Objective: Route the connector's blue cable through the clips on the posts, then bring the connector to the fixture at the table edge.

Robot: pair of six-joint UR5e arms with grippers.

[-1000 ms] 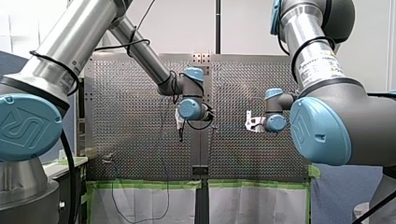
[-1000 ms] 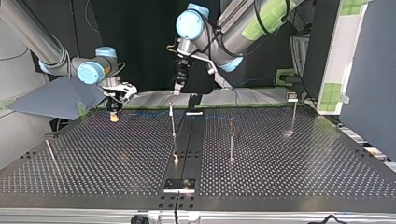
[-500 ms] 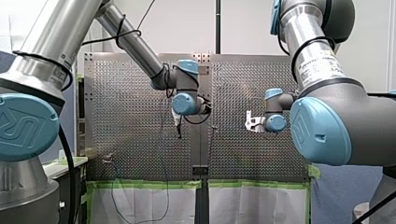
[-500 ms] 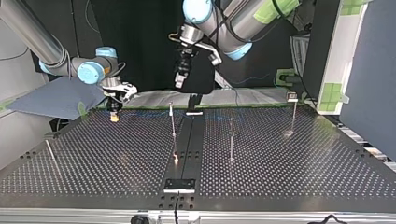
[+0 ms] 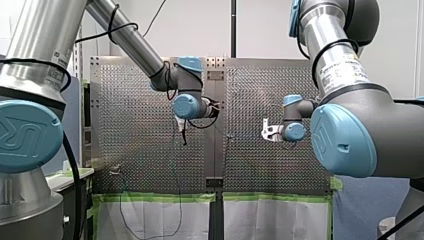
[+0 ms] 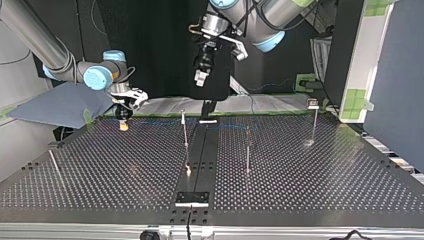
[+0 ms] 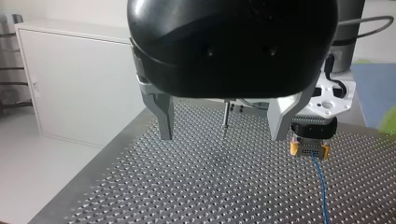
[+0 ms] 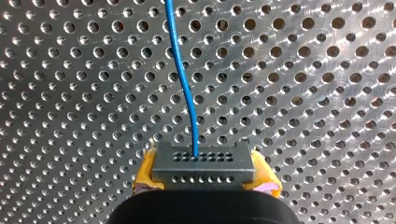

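My right gripper (image 8: 204, 181) is shut on the grey connector (image 8: 203, 162), its yellow pads (image 8: 145, 173) pressing on both ends. The blue cable (image 8: 183, 79) runs from the connector out over the perforated table. In the top view my right gripper (image 6: 122, 124) hangs just above the table's far left part. My left gripper (image 6: 201, 77) is open and empty, high above the far middle, its metal fingers (image 7: 164, 114) spread wide. In the left wrist view the connector (image 7: 309, 148) and the cable (image 7: 320, 186) lie beside my left gripper (image 7: 224, 128). A thin post (image 6: 185, 131) stands below it.
More posts stand on the table: one in the middle (image 6: 247, 150), one at the far right (image 6: 314, 121), a leaning one at the near left (image 6: 54, 164). A small plate fixture (image 6: 192, 198) sits at the near edge. A white cabinet (image 7: 79, 88) stands beyond the table.
My left arm has risen and shifted toward the top view's right, away from the post. My right arm and the connector have stayed where they were.
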